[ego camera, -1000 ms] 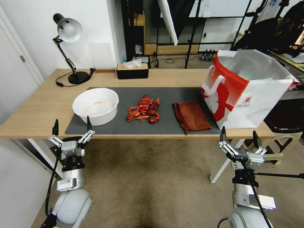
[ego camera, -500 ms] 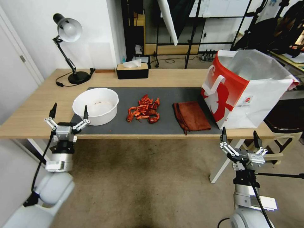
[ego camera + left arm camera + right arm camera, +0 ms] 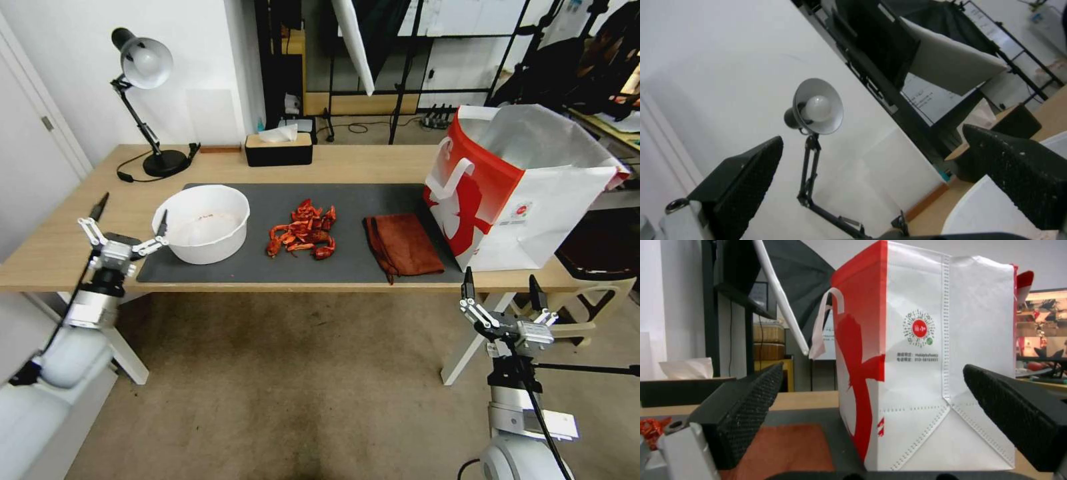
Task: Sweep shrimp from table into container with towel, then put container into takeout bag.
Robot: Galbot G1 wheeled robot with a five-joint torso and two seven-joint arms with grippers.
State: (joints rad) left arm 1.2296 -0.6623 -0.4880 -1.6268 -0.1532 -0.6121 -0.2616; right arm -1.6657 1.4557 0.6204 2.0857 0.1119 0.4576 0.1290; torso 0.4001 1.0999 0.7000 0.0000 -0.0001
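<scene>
Both sets of jaws gape wide and empty, the left gripper [image 3: 128, 221] just left of the white container [image 3: 201, 223] at the table [image 3: 80, 230] edge, the right gripper [image 3: 499, 285] below the takeout bag [image 3: 517, 187], with shrimp [image 3: 303, 230] heaped between container and folded towel [image 3: 402, 245].

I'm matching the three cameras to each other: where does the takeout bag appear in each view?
Head view: takeout bag stands at the table's right end, beside the towel.
Right wrist view: bag fills the centre, between the open fingers.
Left wrist view: not in it.
Shared landmark: black tissue box.
</scene>
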